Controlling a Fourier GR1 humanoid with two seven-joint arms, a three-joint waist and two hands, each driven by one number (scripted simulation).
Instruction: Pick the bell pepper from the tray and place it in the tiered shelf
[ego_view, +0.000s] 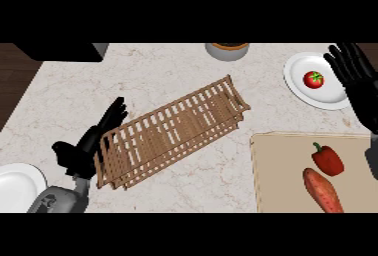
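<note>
A red bell pepper (327, 159) with a green stem lies on the beige tray (280, 175) at the lower right, just above an orange sweet potato (323, 190). The wooden slatted tiered shelf (173, 132) stretches diagonally across the counter's middle. My left hand (92, 140) is open with fingers straight, resting against the shelf's lower left end. My right hand (358, 75) is open at the right edge, fingers pointing up, over the rim of a white plate and well above the pepper.
A white plate (299, 85) at the upper right carries a tomato (314, 79). Another white plate (18, 187) sits at the lower left corner. A grey pot (227, 50) stands at the counter's far edge, a dark block (63, 51) at the upper left.
</note>
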